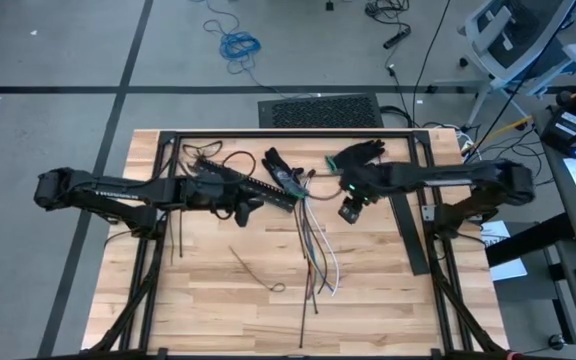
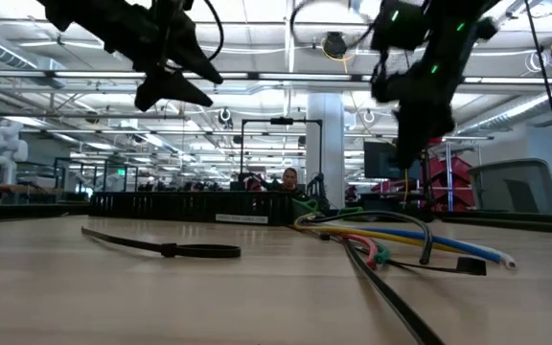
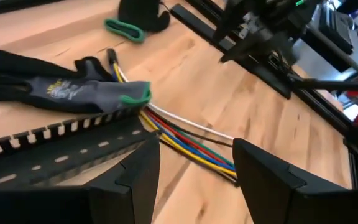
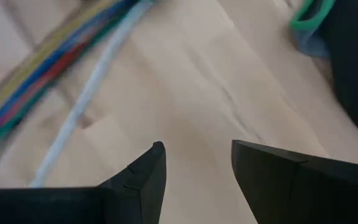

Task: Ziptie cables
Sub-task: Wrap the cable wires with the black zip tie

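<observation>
- L gripper [image 3: 194, 171]: fingers parted w/ a clear gap, nothing between them. It hangs above the table over the black slotted rail [image 3: 55, 143], where the cables come out from under a glove.
- R gripper [image 4: 197, 168]: fingers also apart, bare wood between the tips, holding nothing. I see it hovering just right of the cables, angled down.
- Both arms reach in from the table's sides, stretched nearly flat, and stay apart either side of the centre.
- Cables [image 1: 313, 250]: thin, round, glossy wires in white, red, green, yellow, blue; bunched at the rail end, fanning out toward the near edge.
- Black glove w/ green cuff [image 3: 61, 90] lies over the rail; L wrist view shows it draped on the wires, high view doesn't make that clear.
- Zipties [image 2: 166, 247]: flat dark strips. Low view shows one lying curved on the wood at left, well apart from the cables; another [image 1: 258, 272] shows in the high view.
</observation>
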`<control>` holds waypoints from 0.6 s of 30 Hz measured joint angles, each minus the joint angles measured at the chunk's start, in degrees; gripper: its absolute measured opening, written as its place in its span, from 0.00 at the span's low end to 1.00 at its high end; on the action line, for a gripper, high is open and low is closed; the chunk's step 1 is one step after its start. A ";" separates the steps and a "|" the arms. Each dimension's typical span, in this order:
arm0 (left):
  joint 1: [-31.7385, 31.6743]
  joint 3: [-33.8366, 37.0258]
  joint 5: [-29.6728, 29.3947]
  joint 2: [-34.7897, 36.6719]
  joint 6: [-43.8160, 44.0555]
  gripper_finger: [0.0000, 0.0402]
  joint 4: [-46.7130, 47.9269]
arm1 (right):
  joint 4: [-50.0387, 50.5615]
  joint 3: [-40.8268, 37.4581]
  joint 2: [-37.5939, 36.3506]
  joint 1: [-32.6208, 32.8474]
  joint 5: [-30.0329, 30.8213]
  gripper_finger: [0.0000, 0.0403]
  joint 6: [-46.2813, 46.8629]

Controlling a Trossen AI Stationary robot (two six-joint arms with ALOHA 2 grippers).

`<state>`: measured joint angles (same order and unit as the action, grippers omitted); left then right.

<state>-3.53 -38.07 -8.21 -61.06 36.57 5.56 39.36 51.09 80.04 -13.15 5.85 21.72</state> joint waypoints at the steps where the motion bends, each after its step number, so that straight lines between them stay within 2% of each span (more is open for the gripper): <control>1: -0.53 0.18 -0.04 0.00 0.20 0.49 -0.13 | -1.86 0.02 2.12 -2.28 -2.07 0.43 -1.48; 5: -1.94 0.25 -0.11 0.00 0.48 0.49 -1.00 | -6.20 4.08 11.18 -9.93 -11.90 0.43 -7.51; 9: -2.23 0.25 -0.24 0.00 0.67 0.49 -1.11 | 2.60 13.93 19.43 -12.06 -20.21 0.43 -17.26; 12: -1.69 0.25 -0.24 0.00 0.68 0.49 -1.37 | 14.55 22.27 25.55 -11.54 -20.87 0.43 -26.64; 14: -1.32 0.25 -0.34 0.00 0.80 0.49 -1.54 | 20.59 27.19 29.38 -11.32 -20.67 0.43 -29.71; 16: -1.02 0.25 -0.86 0.00 2.13 0.49 -2.20 | 22.85 30.28 32.18 -11.46 -19.46 0.43 -28.54; 18: -0.81 0.23 -1.11 0.00 3.60 0.49 -2.26 | 20.52 31.14 33.56 -12.32 -19.72 0.43 -23.56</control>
<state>-4.35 -37.85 -9.32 -61.06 40.16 3.30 59.88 82.23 113.60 -25.46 -13.86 -1.84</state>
